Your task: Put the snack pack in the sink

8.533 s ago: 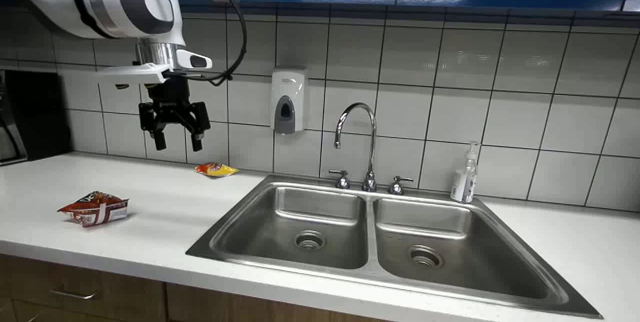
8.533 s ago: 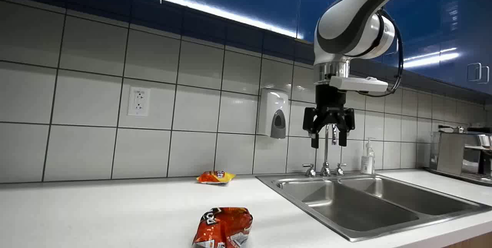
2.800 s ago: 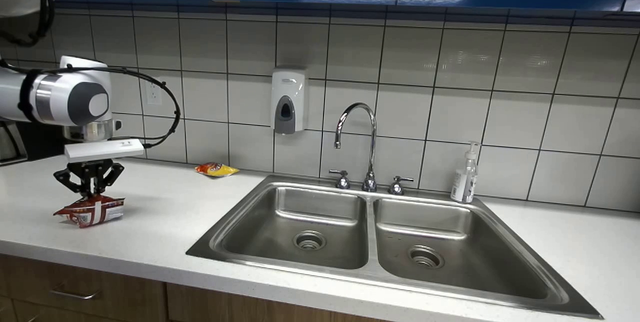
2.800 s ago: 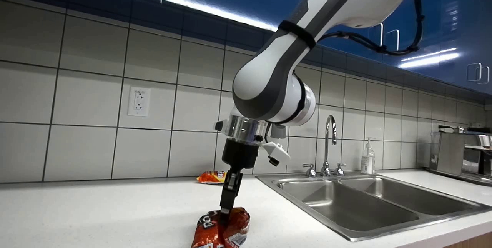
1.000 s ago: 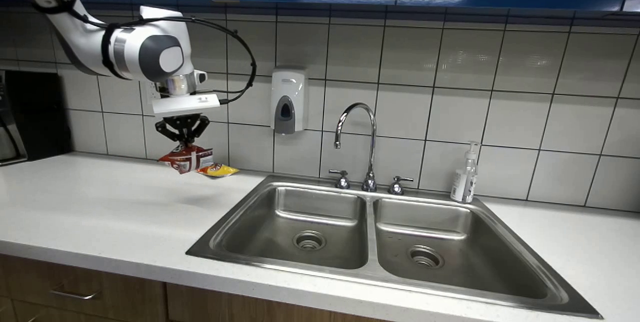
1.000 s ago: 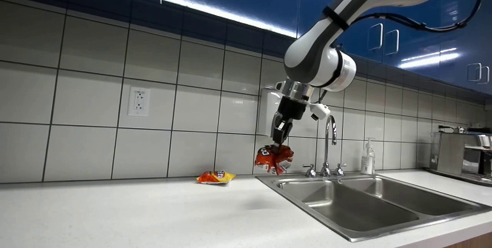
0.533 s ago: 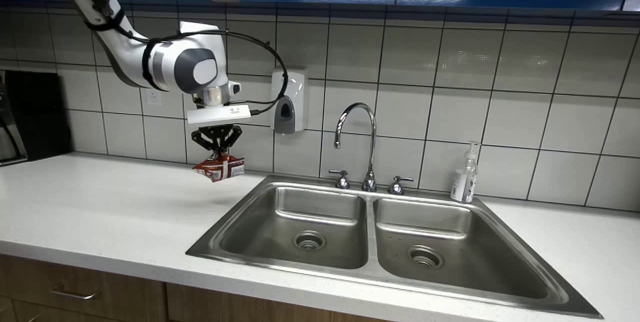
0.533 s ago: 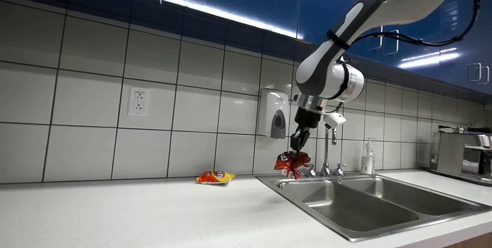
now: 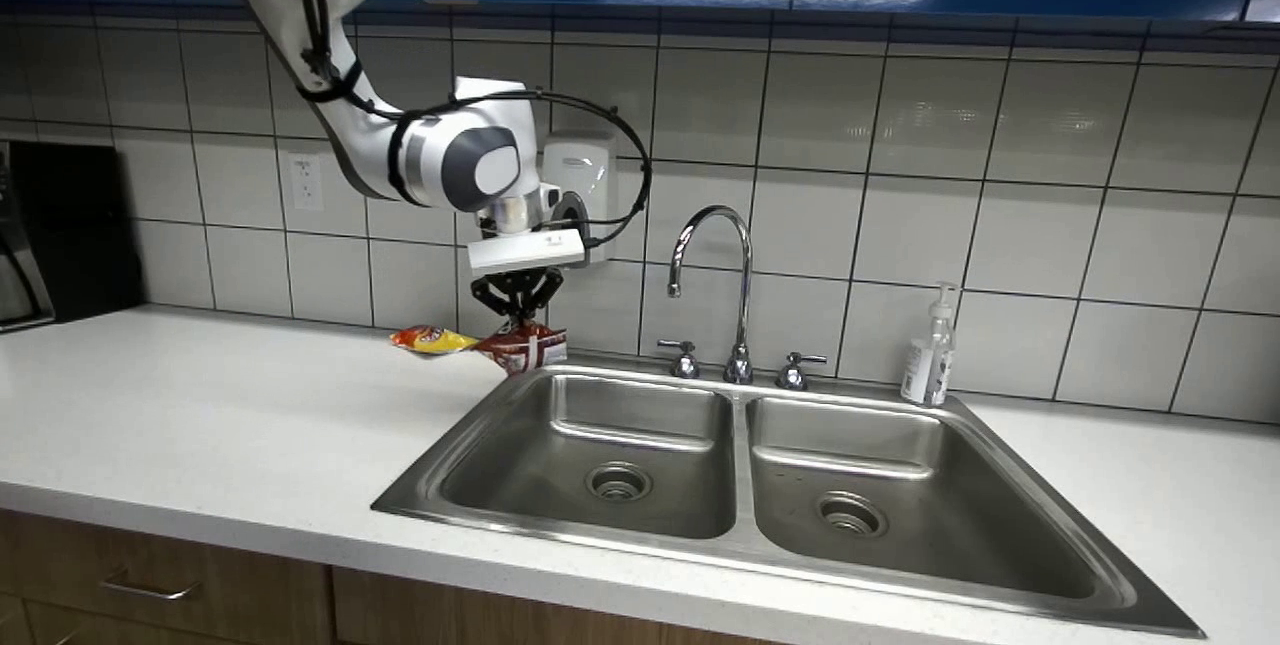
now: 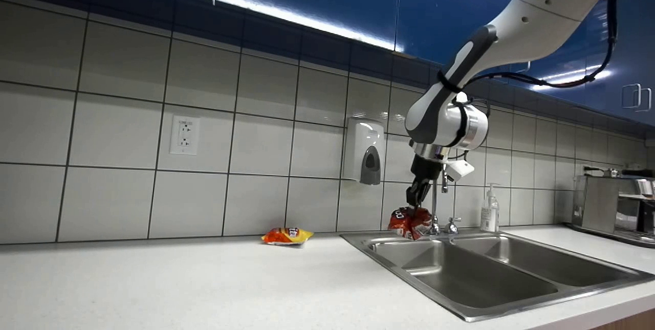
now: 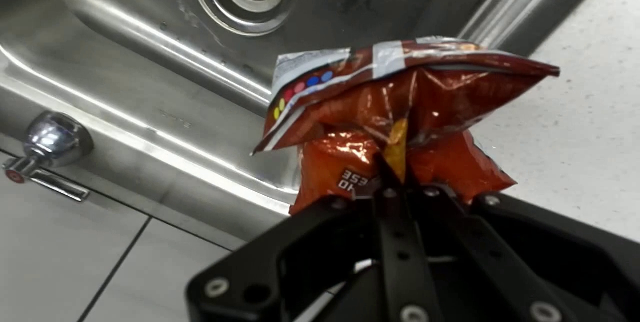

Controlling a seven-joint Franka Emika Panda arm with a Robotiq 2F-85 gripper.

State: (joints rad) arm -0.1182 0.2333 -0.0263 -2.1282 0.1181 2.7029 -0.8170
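Note:
The snack pack [image 9: 532, 349], dark red with white markings, hangs pinched in the middle by my gripper [image 9: 518, 319], whose fingers are shut on it. In the wrist view the crinkled snack pack [image 11: 345, 112] bulges beyond the gripper [image 11: 400, 184]; the fingertips are sunk in its folds. Below it lies the steel sink [image 11: 140, 77], with bare counter on the right. Both exterior views show the pack raised, near the back left corner of the double-basin sink [image 9: 740, 485]. In an exterior view the pack [image 10: 401, 223] overlaps the faucet base.
A small yellow-and-red packet [image 9: 432, 340] lies on the counter by the wall. The gooseneck faucet [image 9: 746, 295] rises behind the sink, with a handle on either side. A soap bottle [image 9: 930, 355] stands at the back right corner. A dispenser [image 10: 364, 151] hangs on the tiles.
The gripper came down from above, shut on the snack pack on the counter and lifted it. Over the last second it has carried the pack rightward in both exterior views, to the sink's edge.

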